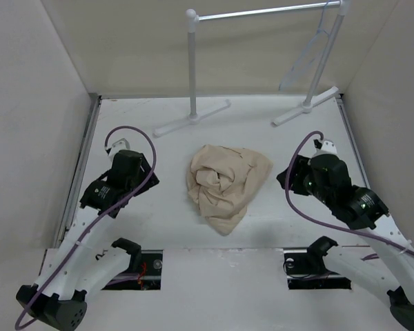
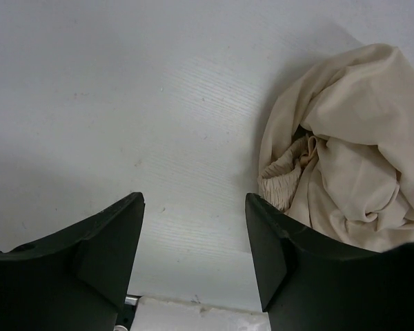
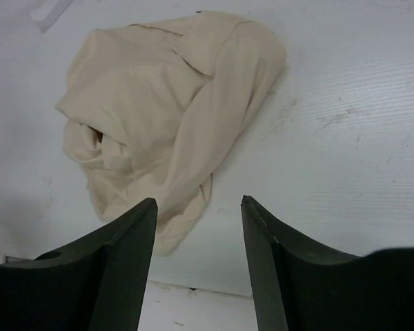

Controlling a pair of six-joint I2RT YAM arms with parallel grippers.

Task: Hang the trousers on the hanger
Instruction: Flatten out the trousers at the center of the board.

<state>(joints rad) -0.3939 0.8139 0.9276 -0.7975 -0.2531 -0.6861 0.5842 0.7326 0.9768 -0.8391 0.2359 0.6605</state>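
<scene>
Trousers lie crumpled in a heap in the middle of the desk, between the two arms and touching neither. The left hand and the right hand each stand partly open over bare desk beside the heap, holding nothing. The step in hand looks like the first pick. It would go better to find the gathered waistband and pinch it at two spread spots than to grab the bunch. Count: one pair of trousers, one hanger hanging on one rack at the far edge, two hands.
</scene>
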